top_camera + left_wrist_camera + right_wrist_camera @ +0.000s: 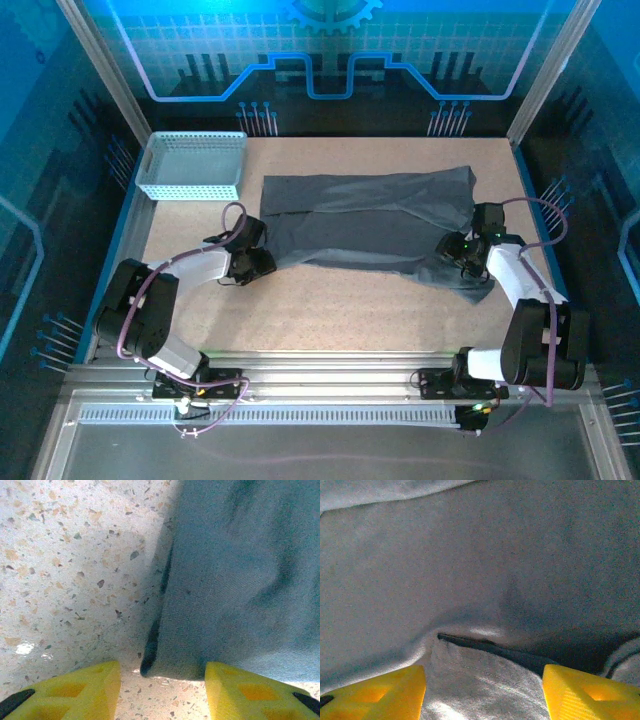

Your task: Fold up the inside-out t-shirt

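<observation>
T-shirt corner inside left hand, right hand over cloth

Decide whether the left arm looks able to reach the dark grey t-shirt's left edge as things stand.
Probably yes. The left gripper is open right at the t-shirt corner, which sits between its jaws, with bare table beside it and nothing in the way.

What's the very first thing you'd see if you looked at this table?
A big dark grey t-shirt lies spread across the middle of the table. The left gripper and the right gripper sit at its two ends, both open. A light blue basket stands in the far left corner.
</observation>
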